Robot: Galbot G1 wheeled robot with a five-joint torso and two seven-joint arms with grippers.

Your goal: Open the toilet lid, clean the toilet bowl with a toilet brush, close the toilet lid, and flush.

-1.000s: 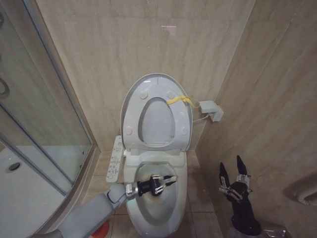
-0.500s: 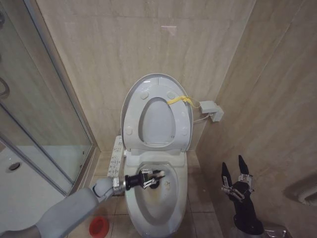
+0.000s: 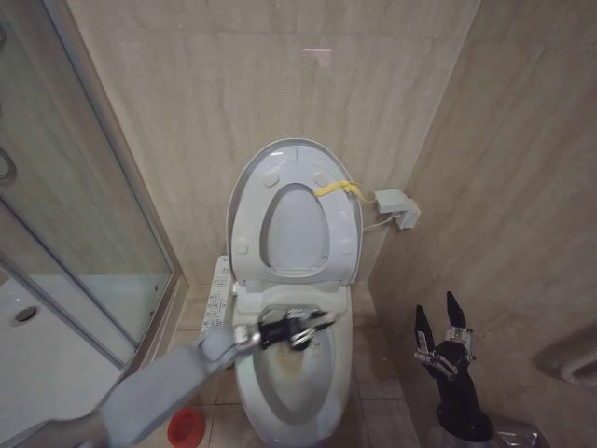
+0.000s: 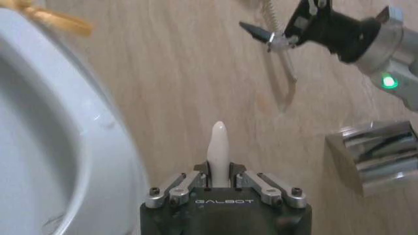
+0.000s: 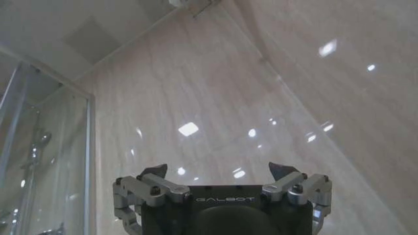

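Over the toilet bowl (image 3: pixel 291 387), the left gripper (image 3: pixel 297 329) pinches the toilet brush (image 4: pixel 218 152) handle — bowl at six o'clock below — while the right gripper (image 3: pixel 440 322), spread, idles at three.

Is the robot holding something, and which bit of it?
The left gripper holds the toilet brush by its white handle, over the toilet bowl. The right gripper is open, holding nothing.

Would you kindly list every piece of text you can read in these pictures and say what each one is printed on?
"GALBOT": on the black body of the left tool, which grips the toilet brush handle.
"GALBOT": on the black body of the right tool, parked open by the wall.
Button markings on the control panel beside the toilet bowl: too small to read.
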